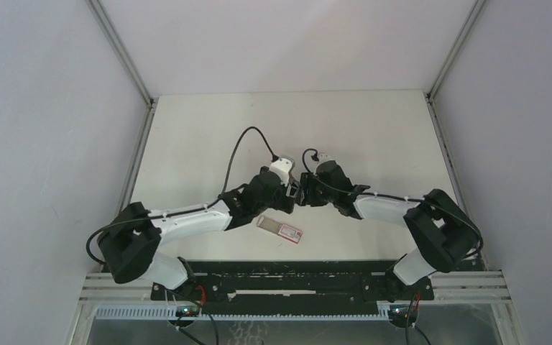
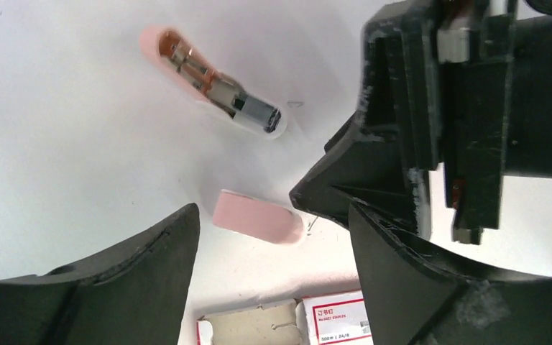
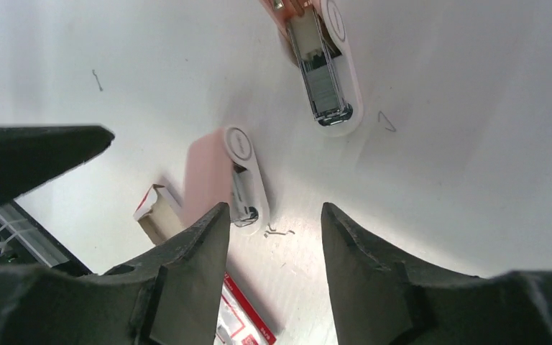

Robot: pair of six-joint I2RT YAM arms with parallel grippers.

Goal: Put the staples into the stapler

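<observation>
Rounded pink stapler [image 2: 215, 86] open on smooth white worktop [image 2: 57, 144].
Steel channel bared; flat cardboard staples box [image 2: 334, 320] nearby; left gripper [image 2: 273, 212] and right gripper [image 3: 273, 208] spread, empty.

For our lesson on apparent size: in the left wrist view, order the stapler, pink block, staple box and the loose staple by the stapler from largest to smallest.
1. Stapler and staple box: unsure, since the frame edge cuts the box off.
2. Pink block.
3. Loose staple.

Both end effectors [image 2: 272, 214] [image 3: 274, 208] spread, empty
</observation>
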